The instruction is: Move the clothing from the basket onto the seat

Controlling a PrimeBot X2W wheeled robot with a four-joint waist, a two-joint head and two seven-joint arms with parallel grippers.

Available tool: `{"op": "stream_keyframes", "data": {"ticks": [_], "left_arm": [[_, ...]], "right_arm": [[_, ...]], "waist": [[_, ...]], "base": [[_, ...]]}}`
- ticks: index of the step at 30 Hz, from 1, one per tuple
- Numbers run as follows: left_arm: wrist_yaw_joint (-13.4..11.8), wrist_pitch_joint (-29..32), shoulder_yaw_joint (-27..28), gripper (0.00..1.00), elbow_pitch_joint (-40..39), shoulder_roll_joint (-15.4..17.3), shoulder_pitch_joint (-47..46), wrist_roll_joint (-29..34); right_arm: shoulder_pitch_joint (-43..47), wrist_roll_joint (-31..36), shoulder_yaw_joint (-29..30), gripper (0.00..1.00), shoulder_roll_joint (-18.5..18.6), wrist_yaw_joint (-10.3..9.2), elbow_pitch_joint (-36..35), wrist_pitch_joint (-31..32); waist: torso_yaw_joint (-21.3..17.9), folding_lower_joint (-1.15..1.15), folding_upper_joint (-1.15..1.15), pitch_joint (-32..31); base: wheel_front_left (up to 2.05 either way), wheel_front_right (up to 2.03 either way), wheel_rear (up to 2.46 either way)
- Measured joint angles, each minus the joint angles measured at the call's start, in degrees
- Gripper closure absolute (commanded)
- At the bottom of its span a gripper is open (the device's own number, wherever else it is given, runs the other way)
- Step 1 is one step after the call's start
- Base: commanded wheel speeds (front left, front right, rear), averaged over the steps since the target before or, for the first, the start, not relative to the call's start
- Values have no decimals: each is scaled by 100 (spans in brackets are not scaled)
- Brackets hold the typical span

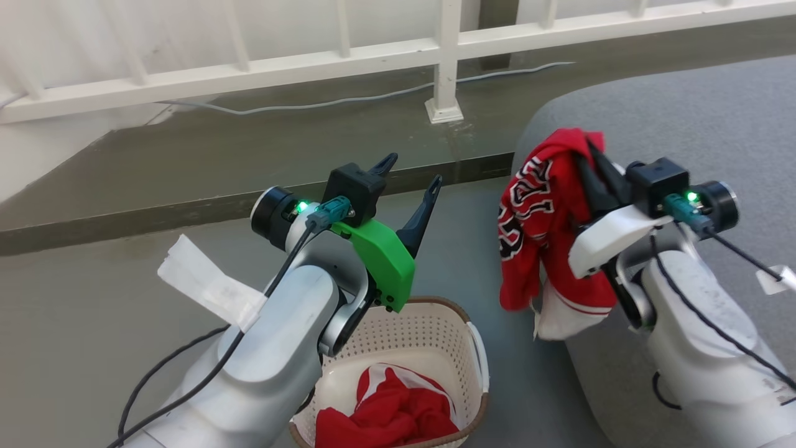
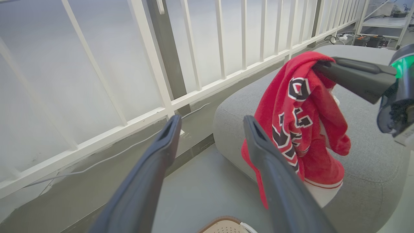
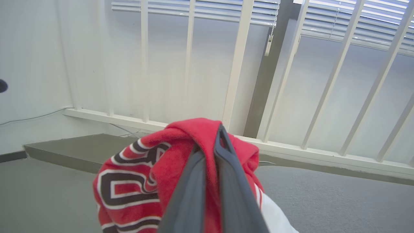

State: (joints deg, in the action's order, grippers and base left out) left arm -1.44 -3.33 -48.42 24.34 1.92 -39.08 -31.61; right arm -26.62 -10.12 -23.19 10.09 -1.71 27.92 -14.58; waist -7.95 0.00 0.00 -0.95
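Observation:
A red jersey with black-and-white lettering (image 1: 541, 218) hangs over the left edge of the grey seat (image 1: 684, 112), and my right gripper (image 1: 591, 148) is shut on its top fold. In the right wrist view the dark fingers (image 3: 226, 181) pinch the jersey (image 3: 136, 181) above the seat (image 3: 323, 194). My left gripper (image 1: 411, 171) stands open and empty above the white basket (image 1: 435, 323). A second red garment with white trim (image 1: 385, 410) lies in the basket. In the left wrist view the open left gripper (image 2: 212, 120) points toward the railing and ledge, with the jersey (image 2: 300, 123) and the right gripper (image 2: 318, 66) off to its right.
A white railing (image 1: 444, 56) runs along the back, with a grey cable (image 1: 348, 99) on the raised ledge below it. Grey floor (image 1: 93, 298) lies left of the basket. The basket's brown rim (image 2: 223, 223) shows at the bottom of the left wrist view.

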Motion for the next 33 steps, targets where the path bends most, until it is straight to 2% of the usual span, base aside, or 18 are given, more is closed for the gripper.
{"op": "stream_keyframes", "data": {"ticks": [9,19,33], "left_arm": [[52,-83,-53,0,-219,1,126,-220],[49,-109,-259,0,-469,2,265,-313],[-43,-23,-584,0,-676,11,239,-215]], "right_arm": [[13,-4,444,100,489,-141,-318,0],[85,-56,886,100,980,-193,-724,0],[259,-367,1188,100,1012,-182,-1148,0]], "waist": [[-406,0,0,65],[-1012,0,0,192],[-1957,0,0,779]], "base": [[0,0,0],[0,0,0],[0,0,0]]}}
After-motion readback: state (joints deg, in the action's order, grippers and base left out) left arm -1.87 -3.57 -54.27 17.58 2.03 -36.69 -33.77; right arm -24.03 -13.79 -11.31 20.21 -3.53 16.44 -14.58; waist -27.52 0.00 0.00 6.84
